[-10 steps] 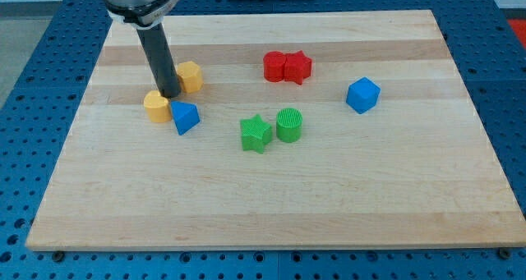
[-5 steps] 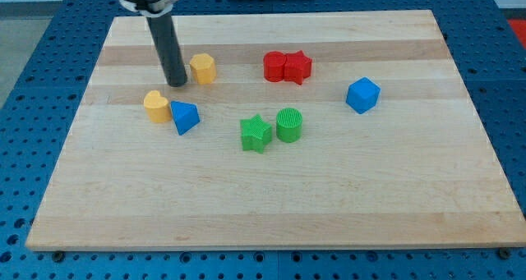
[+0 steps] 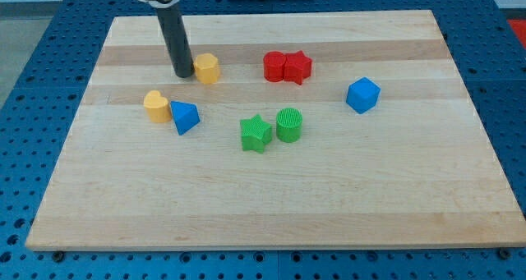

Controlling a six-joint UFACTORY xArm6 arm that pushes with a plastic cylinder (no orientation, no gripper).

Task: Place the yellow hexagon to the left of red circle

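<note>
The yellow hexagon (image 3: 207,68) sits on the wooden board, left of the red circle (image 3: 274,66), with a wide gap between them. A red star (image 3: 297,66) touches the red circle on its right side. My tip (image 3: 182,74) is down on the board, right against the yellow hexagon's left side. The dark rod rises from it toward the view's top.
A second yellow block (image 3: 156,106) and a blue triangular block (image 3: 184,117) lie side by side below my tip. A green star (image 3: 256,134) and a green cylinder (image 3: 289,125) sit mid-board. A blue cube (image 3: 362,94) lies at the right.
My tip has moved up and to the right, from between the two yellow blocks, and the yellow hexagon has slid right and a little up, toward the red circle.
</note>
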